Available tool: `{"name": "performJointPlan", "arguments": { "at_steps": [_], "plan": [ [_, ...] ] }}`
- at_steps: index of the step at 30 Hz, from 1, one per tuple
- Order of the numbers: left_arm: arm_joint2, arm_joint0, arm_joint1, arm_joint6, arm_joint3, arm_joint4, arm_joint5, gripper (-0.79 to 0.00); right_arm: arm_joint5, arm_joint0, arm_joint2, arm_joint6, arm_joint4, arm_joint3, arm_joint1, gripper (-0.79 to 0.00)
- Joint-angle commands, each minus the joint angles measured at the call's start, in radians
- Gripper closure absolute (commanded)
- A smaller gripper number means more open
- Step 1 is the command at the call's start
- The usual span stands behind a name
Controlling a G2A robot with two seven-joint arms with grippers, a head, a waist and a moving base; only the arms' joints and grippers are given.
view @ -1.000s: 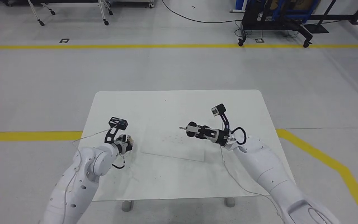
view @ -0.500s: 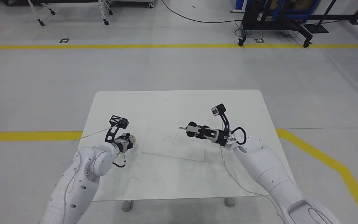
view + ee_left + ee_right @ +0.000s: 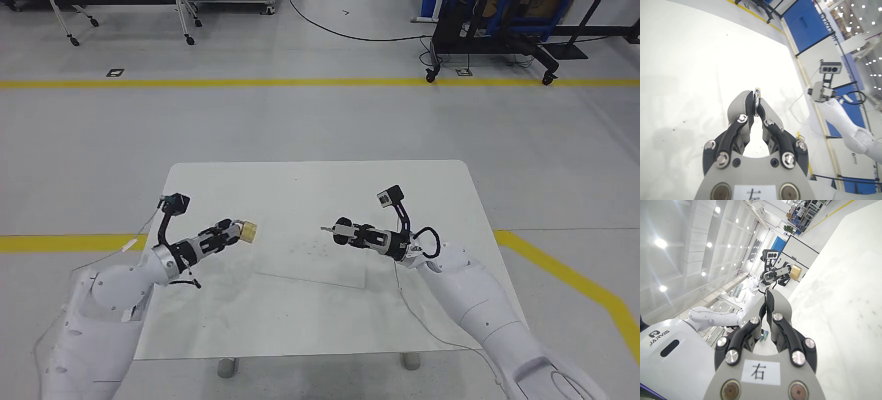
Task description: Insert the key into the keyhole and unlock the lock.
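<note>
left fingers (image 3: pixel 749 106) clenched on lock (image 3: pixel 244 232), above surface (image 3: pixel 300 185) toward left edge | right fingers (image 3: pixel 772 306) clenched on key (image 3: pixel 327 229), above centre | both lifted, well apart | remaining: align, insert, turn

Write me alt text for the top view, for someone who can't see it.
Two white robot arms face each other over a white table: the left gripper holds a brass lock, and the right gripper holds a small key pointed toward it. A gap separates key and lock.
</note>
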Motion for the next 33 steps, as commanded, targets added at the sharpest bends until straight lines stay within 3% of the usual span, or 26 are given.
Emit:
{"name": "performJointPlan", "arguments": {
  "at_steps": [1,9,14,20,29,33],
  "plan": [
    [-0.004,0.000,0.001,-0.018,0.006,-0.050,-0.013,0.000,0.000,0.000,0.000,0.000,0.000,0.000,0.000,0.000],
    [-0.005,0.001,0.004,-0.050,0.012,-0.148,-0.052,0.000,0.000,0.000,0.000,0.000,0.000,0.000,0.000,0.000],
    [-0.006,0.020,0.007,0.000,-0.030,-0.091,-0.101,0.000,0.042,-0.013,-0.001,-0.053,-0.034,-0.026,0.000,0.000],
    [-0.008,0.047,0.006,0.048,-0.047,-0.161,-0.156,0.000,0.069,-0.025,0.006,-0.106,-0.027,-0.046,-0.003,0.000],
    [-0.001,0.052,0.008,0.014,-0.051,-0.181,-0.138,0.000,0.073,-0.026,0.007,-0.115,-0.031,-0.046,-0.003,0.000],
    [0.045,0.065,-0.001,0.127,-0.098,-0.121,-0.134,0.000,0.126,-0.035,-0.010,-0.219,-0.074,-0.076,-0.012,0.000]
  ]
}}
